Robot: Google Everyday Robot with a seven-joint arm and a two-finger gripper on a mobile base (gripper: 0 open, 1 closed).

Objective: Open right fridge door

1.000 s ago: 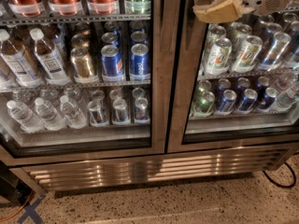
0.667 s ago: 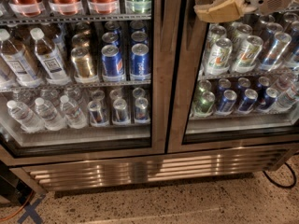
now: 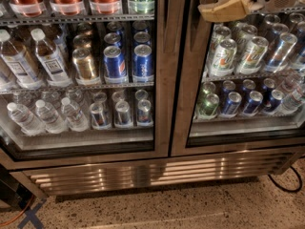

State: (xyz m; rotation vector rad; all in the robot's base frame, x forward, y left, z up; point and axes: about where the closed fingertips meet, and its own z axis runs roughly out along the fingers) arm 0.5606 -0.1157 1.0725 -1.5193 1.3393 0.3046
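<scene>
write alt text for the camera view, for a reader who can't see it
The end effector hangs at the top right, in front of the right fridge door, which looks shut. Cans show behind its glass; the left door shows water bottles and blue cans.

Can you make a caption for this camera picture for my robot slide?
Robot gripper up near the top of the right fridge door, soda cans showing through it.

The gripper (image 3: 223, 7) at top right is cut off above.
</scene>
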